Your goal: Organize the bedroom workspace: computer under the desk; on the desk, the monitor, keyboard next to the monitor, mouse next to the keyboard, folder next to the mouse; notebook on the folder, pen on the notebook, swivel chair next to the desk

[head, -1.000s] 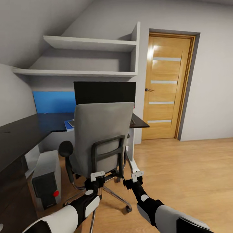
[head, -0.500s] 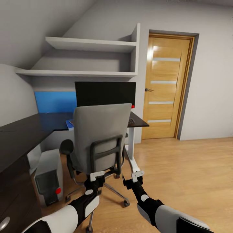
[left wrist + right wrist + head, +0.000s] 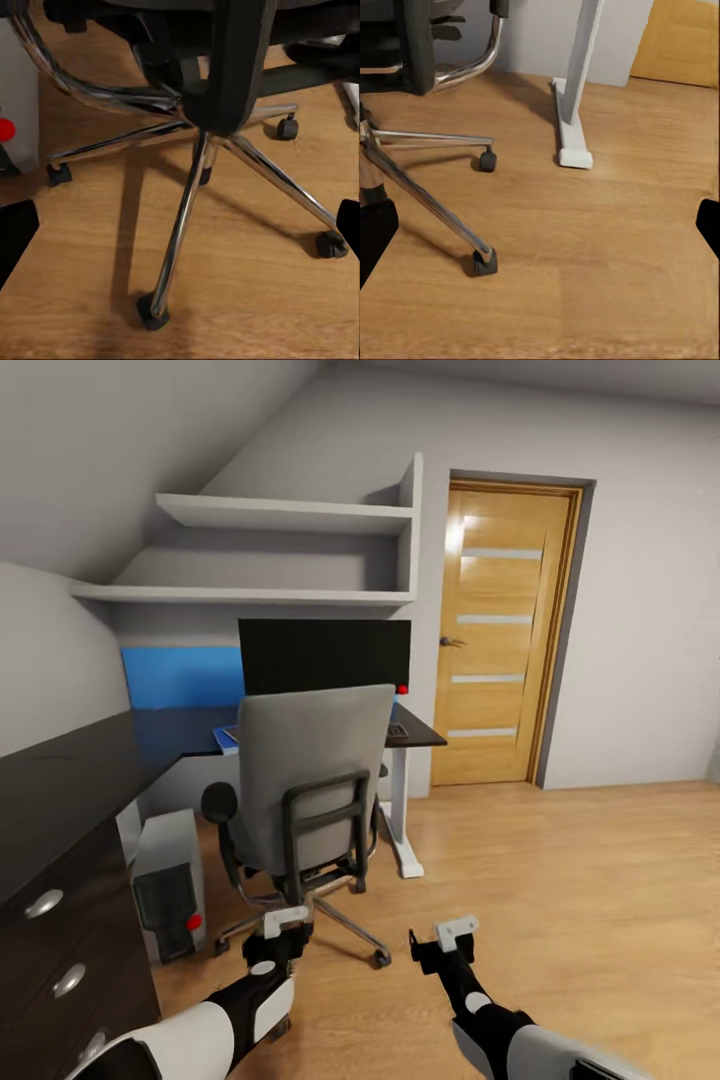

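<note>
The swivel chair [image 3: 315,780] stands with its grey back to me, in front of the desk [image 3: 70,775]. The monitor [image 3: 325,655] is on the desk behind it. A corner of the keyboard [image 3: 397,731] and a blue edge of the folder [image 3: 220,741] peek out on either side of the chair back. The computer [image 3: 168,885] sits on the floor under the desk. Mouse, notebook and pen are hidden. My left gripper [image 3: 283,922] is open just short of the chair's chrome base [image 3: 187,202]. My right gripper [image 3: 452,932] is open over bare floor.
A white desk leg [image 3: 574,90] with a flat foot stands right of the chair. The drawer unit [image 3: 60,960] with round knobs is at my left. A wooden door [image 3: 500,635] is shut at the back right. Wall shelves [image 3: 280,515] hang above the desk.
The whole view has pulled back from the desk, so the chair looks smaller and farther from my grippers. My right gripper has spread out to the right, away from the chair base.
</note>
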